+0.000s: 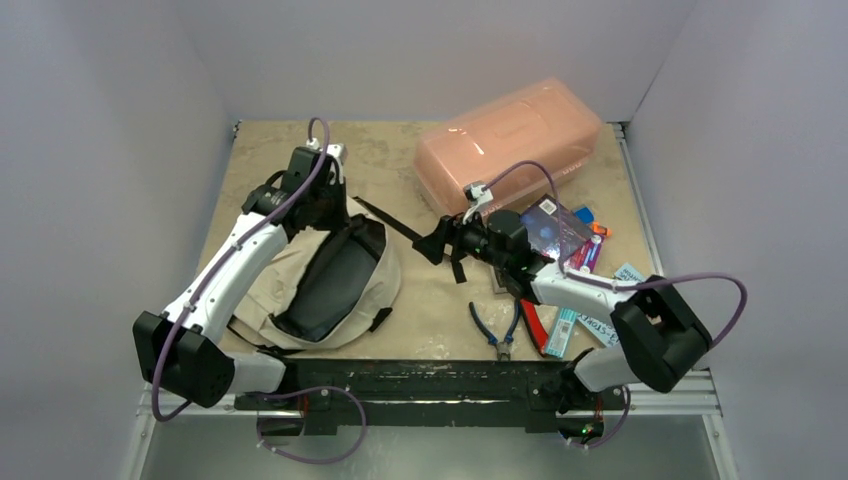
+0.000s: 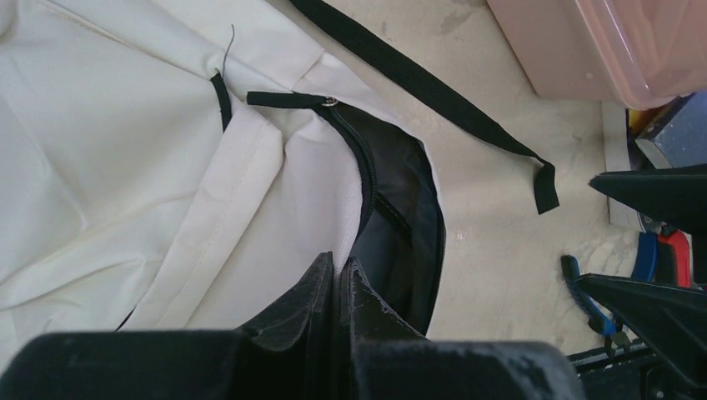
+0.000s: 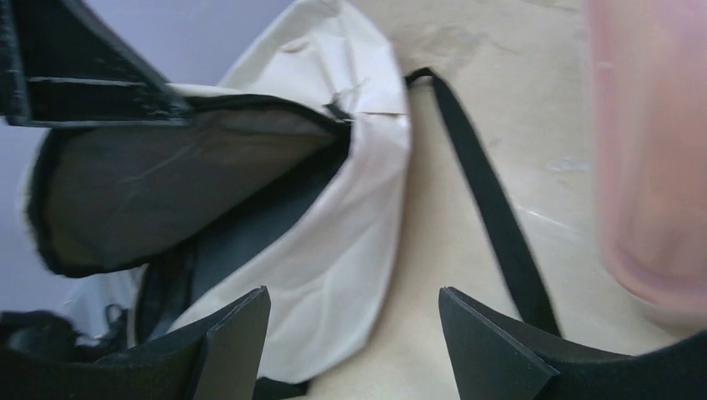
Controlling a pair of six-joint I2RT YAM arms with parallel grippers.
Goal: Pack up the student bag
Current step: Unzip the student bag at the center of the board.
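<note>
Left of centre in the overhead view: soft cream-beige fabric backpack, black zip trim, mouth gaping, dark lining exposed; left gripper clamped on its rim; right gripper jaws spread wide, holding nothing.

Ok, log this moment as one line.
left claw: shut on backpack rim | right claw: open, empty, facing backpack mouth | backpack: unzipped
</note>
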